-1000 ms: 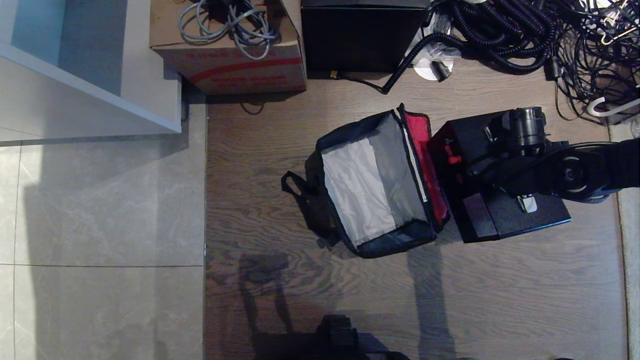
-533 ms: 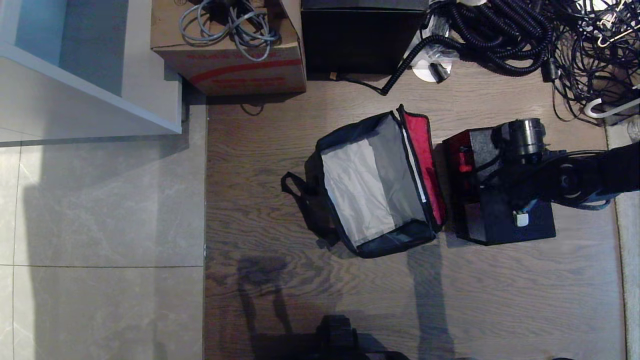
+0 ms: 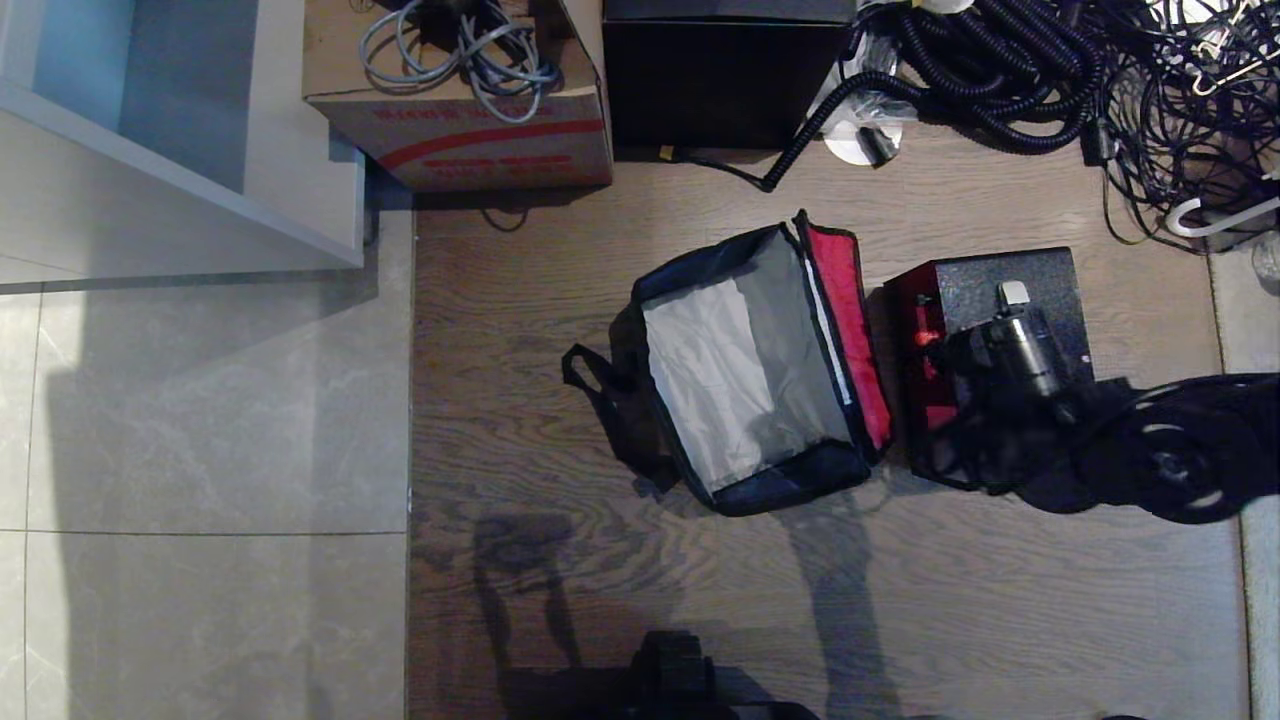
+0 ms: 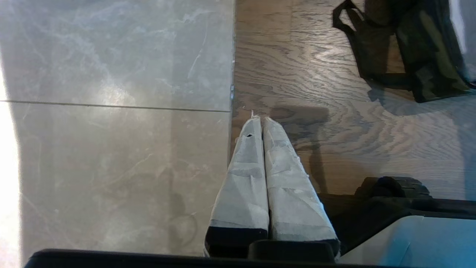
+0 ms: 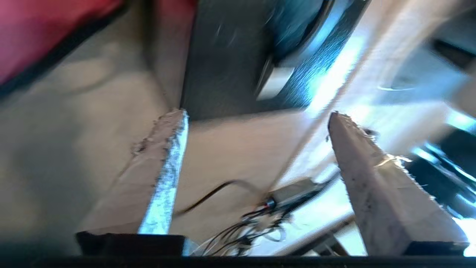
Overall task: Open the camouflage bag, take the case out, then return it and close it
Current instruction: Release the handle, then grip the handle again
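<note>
Wood floor (image 3: 600, 600): cardboard box (image 3: 470, 140) lettering unreadable.

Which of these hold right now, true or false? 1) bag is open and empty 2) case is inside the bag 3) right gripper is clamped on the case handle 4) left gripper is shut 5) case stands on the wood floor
1) True. The camouflage bag is open, with only bare grey lining showing inside.
2) False. The case sits outside, beside the bag's red-lined lid.
3) False. The right gripper is open with nothing between its fingers.
4) True. The left gripper has its fingers pressed together, over the floor away from the bag.
5) True. It stands on the wood floor.
</note>
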{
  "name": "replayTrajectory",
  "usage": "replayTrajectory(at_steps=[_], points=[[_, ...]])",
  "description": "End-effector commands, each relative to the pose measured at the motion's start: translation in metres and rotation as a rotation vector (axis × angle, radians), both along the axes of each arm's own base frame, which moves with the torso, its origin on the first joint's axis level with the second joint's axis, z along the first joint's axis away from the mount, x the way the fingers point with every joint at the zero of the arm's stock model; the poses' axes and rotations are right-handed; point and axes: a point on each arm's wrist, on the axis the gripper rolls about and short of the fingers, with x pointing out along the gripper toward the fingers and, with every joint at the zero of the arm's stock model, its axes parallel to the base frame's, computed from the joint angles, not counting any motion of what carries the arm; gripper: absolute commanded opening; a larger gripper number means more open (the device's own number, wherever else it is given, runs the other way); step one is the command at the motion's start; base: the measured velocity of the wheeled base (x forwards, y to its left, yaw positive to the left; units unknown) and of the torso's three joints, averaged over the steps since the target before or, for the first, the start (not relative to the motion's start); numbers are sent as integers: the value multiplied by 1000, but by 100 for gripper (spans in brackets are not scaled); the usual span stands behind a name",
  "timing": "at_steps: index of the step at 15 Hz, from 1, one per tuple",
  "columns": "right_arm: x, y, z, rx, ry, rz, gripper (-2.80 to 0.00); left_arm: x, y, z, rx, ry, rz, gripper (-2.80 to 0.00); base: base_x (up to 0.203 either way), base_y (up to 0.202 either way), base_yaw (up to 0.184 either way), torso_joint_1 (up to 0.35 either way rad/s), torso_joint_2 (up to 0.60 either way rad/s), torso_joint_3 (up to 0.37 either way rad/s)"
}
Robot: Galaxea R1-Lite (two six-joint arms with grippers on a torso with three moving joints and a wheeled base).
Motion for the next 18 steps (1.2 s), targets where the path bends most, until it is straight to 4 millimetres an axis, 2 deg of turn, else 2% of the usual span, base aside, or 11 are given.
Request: replayTrajectory(at_steps=[1,2,3,6,8,10,13,15,17,18], points=[[-44,-7,33,98,-56,118,0,0,0,0,0,0,1,-280,0,0,0,0,0,0],[-65,-15,42,132,-62,156,0,0,0,0,0,0,1,-280,0,0,0,0,0,0],[-88,-25,48,158,-67,180,-280,0,0,0,0,0,1,-280,0,0,0,0,0,0],[-153,-50,43,248,-78,241,-280,0,0,0,0,0,1,-280,0,0,0,0,0,0],[-189,-62,42,383,-118,325,-280,0,0,0,0,0,1,-280,0,0,0,0,0,0],[-225,-75,31,469,-151,346,-280,0,0,0,0,0,1,-280,0,0,0,0,0,0],[-272,-89,3,591,-249,385,-280,0,0,0,0,0,1,-280,0,0,0,0,0,0],[-289,-90,-27,664,-311,421,-280,0,0,0,0,0,1,-280,0,0,0,0,0,0],[-286,-89,-56,687,-363,448,-280,0,0,0,0,0,1,-280,0,0,0,0,0,0],[-284,-88,-61,675,-409,466,-280,0,0,0,0,0,1,-280,0,0,0,0,0,0]])
